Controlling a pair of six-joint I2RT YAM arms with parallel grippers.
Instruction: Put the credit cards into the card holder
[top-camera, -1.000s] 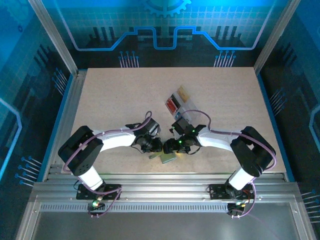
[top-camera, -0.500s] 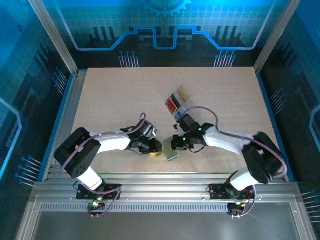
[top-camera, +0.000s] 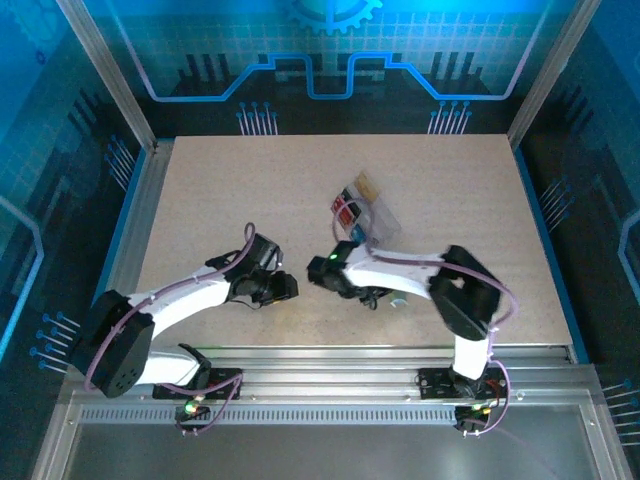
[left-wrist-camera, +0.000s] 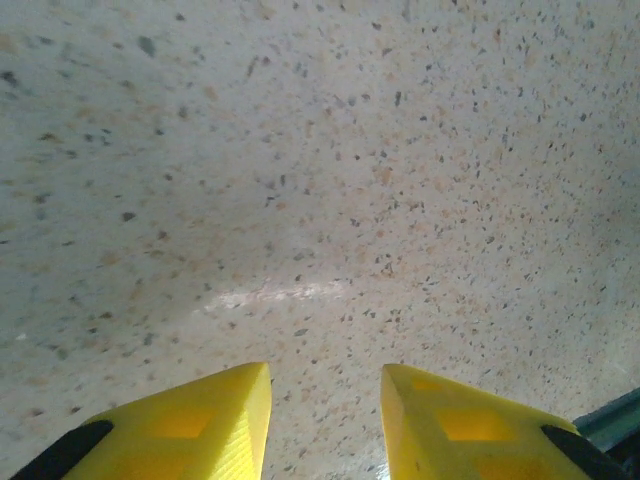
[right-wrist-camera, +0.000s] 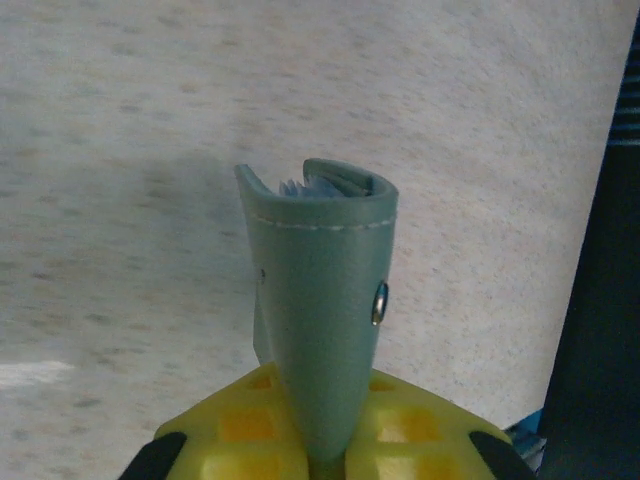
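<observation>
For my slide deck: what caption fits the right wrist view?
The right gripper shut on the folded sage-green card holder, speckled table behind.

Over the speckled table (top-camera: 200, 190) the left gripper (top-camera: 280, 290) and the right gripper (top-camera: 322, 272) are near the front middle, close but apart. Just behind the right gripper lies a clear tray (top-camera: 385, 225) holding credit cards (top-camera: 345, 210), red, tan and blue. The left jaws stand open, the right jaws shut on the card holder.

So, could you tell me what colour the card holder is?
The card holder is sage green with pale stitching, clearest in the right wrist view.
</observation>
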